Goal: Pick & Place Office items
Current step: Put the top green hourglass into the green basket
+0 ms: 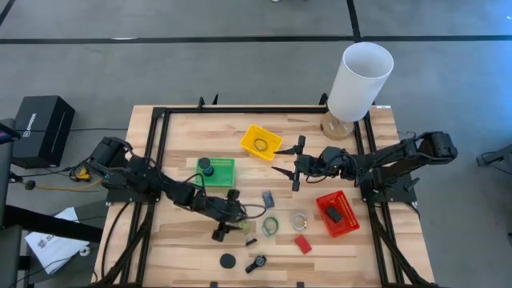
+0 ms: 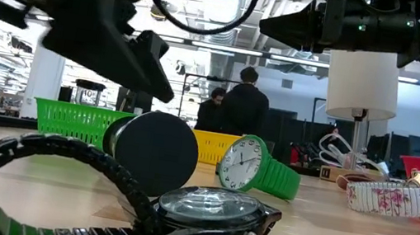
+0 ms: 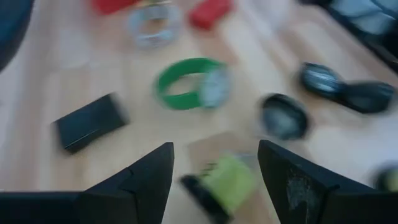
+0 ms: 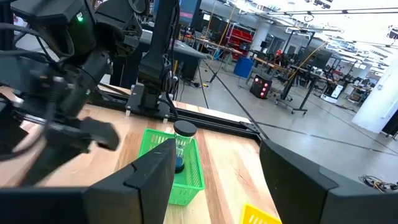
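The office items lie scattered on the wooden table: a green watch [image 1: 270, 226], a white patterned watch, a dark grey block [image 1: 268, 198], a red block [image 1: 302, 244], a black puck [image 1: 228, 261] and a black watch [image 1: 256, 262]. My left gripper [image 1: 240, 218] hangs open, slanting down over a small green and black item [image 3: 227, 180], which shows between its fingers without touching them. My right gripper [image 1: 282, 168] stands open and level above the table's middle, holding nothing.
A green tray [image 1: 224, 174] holds a dark bottle [image 1: 206, 166]. A yellow tray [image 1: 261, 142] holds a ring, and a red tray [image 1: 340, 224] holds a black block. A tall white cylinder [image 1: 360, 76] stands at the far right corner. People stand in the room beyond [image 2: 238, 97].
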